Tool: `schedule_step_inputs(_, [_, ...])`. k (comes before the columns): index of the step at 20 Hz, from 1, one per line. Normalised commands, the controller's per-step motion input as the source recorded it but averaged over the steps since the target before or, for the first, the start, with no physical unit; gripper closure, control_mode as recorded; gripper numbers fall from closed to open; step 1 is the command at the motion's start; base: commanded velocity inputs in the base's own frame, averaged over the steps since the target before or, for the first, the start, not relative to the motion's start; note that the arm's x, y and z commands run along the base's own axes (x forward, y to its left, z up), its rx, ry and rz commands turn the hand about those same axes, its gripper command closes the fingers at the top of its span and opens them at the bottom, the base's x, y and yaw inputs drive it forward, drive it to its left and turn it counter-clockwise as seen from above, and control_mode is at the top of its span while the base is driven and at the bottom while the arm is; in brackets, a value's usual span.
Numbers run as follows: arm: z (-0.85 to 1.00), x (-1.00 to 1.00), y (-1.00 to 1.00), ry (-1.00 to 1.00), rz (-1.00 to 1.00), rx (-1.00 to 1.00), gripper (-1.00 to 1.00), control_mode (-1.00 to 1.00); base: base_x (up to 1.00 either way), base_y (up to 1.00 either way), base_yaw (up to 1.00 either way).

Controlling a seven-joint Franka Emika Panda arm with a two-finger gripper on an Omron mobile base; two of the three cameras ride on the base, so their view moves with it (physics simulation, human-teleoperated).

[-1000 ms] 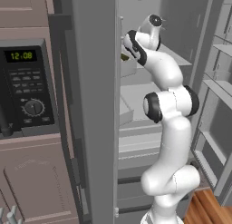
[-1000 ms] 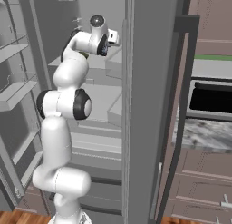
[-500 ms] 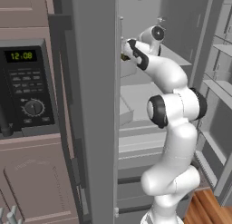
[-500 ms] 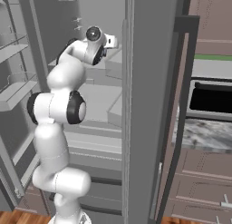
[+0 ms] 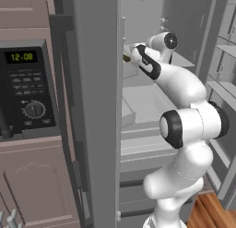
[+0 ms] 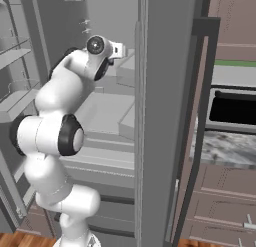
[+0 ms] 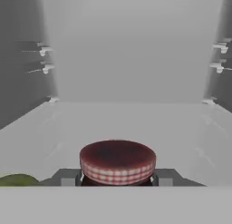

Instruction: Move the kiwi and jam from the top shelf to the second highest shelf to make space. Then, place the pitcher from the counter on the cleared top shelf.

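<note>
Red-checked lid of the jam [image 7: 118,162] sits between the gripper [image 7: 117,178] fingers, seemingly clasped for lifting; kiwi [image 7: 17,180] lies just left.

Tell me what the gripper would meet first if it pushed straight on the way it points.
Probably the jam: in the hand view it sits centred just ahead of the gripper. The kiwi lies off to one side, out of that line. Exact gap is unclear.
</note>
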Motion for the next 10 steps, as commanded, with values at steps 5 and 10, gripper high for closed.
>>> schedule_step_inputs(5, [0.13,-1.00,0.00,-0.01,0.00,0.00,1.00,-1.00,0.00,0.00,0.00])
schedule_step_inputs(10, [-0.03,-1.00,0.02,-0.10,0.00,0.00,1.00,-1.00,0.00,0.00,0.00])
